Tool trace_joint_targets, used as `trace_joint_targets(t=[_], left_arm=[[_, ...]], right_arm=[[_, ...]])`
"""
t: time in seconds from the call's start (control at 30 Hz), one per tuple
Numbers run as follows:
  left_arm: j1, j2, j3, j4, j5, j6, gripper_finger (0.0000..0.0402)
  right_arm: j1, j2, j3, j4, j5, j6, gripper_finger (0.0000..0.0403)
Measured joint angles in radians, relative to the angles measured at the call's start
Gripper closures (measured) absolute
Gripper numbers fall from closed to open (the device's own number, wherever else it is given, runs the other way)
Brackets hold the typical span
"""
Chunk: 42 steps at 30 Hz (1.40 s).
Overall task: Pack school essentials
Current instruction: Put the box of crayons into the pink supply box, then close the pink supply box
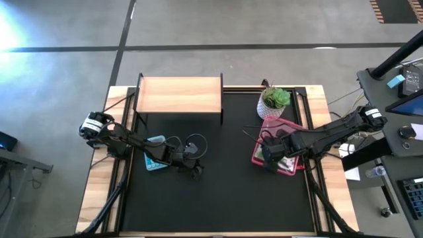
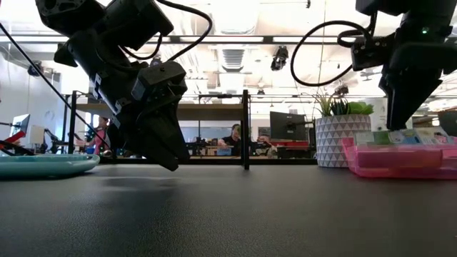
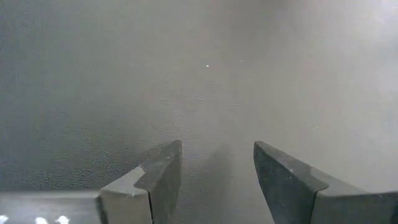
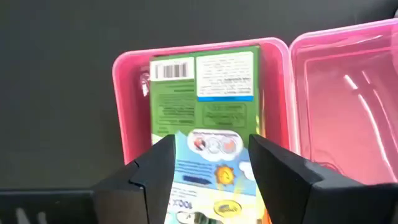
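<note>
— Stationery set (image 4: 205, 112), where is it?
— Lying in the pink box (image 1: 259, 157), its green card back in one half with gaps at the side walls; the clear pink lid (image 4: 348, 106) lies open beside it. The box sits near the tabletop's (image 1: 225, 185) right edge, just by the potted plant (image 1: 274, 102).
— Your right tool (image 1: 269, 152)?
— Over the set, fingers apart, touching nothing that I can see.
— And the left tool (image 1: 192, 170)?
— Fingers apart, gripping nothing, low over bare black mat, with open room toward the middle and front. A teal plate (image 1: 156, 153) lies behind it by the left edge; the wooden shelf (image 1: 178, 94) lines the back.
</note>
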<state>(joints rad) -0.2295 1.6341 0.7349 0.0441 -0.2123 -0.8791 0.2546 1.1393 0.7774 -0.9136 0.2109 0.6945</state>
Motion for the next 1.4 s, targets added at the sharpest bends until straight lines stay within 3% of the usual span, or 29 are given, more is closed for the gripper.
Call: trace_joint_targets(t=[0.37, 0.73, 1.13, 1.4], left_arm=[[0.0, 0.0, 0.0, 0.0, 0.0, -0.001, 0.0219], [0.0, 0.0, 0.0, 0.0, 0.0, -0.001, 0.0219], [0.0, 0.0, 0.0, 0.0, 0.0, -0.004, 0.0219], [0.0, 0.0, 0.0, 0.0, 0.0, 0.0, 0.0219]], right_arm=[[0.0, 0.003, -0.025, -0.056, 0.128, 0.001, 0.0209], [0.0, 0.002, -0.086, -0.054, 0.121, 0.009, 0.0209], [0.0, -0.006, 0.022, -0.089, 0.103, 0.002, 0.0209], [0.0, -0.006, 0.067, 0.108, 0.118, -0.022, 0.0209]])
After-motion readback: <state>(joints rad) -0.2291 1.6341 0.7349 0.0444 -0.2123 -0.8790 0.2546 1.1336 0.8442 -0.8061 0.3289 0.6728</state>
